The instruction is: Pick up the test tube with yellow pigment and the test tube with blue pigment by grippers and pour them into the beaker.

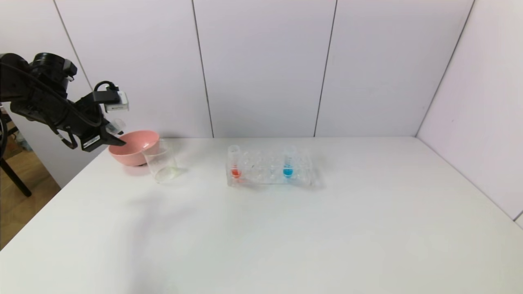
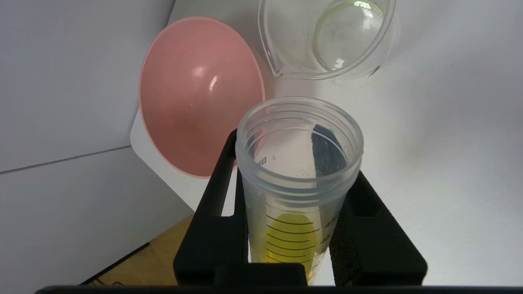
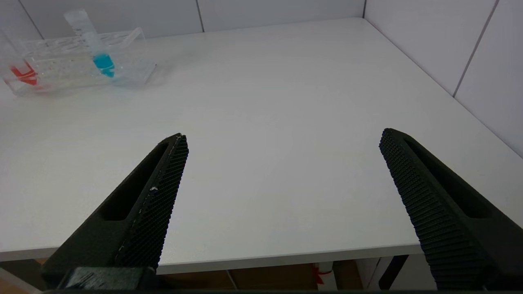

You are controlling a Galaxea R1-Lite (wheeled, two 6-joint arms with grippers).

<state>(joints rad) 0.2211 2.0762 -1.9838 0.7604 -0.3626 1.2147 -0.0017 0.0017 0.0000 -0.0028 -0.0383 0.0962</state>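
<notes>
My left gripper (image 1: 112,136) hangs at the table's far left, beside the pink bowl, shut on the test tube with yellow pigment (image 2: 295,239). The tube is tilted, its open mouth towards the bowl and the beaker (image 2: 327,38), and the yellow liquid lies at its bottom. The beaker (image 1: 161,165) stands with a little pale yellow-green liquid in it just right of the bowl, apart from the tube. The test tube with blue pigment (image 1: 288,164) stands upright in the clear rack (image 1: 269,173). My right gripper (image 3: 284,141) is open over the table's near right edge, holding nothing, and is out of the head view.
A pink bowl (image 1: 132,148) sits at the far left, touching the beaker. A red-liquid tube (image 1: 235,163) stands in the rack's left end. White walls close in the back and right. The table's left edge is just below my left arm.
</notes>
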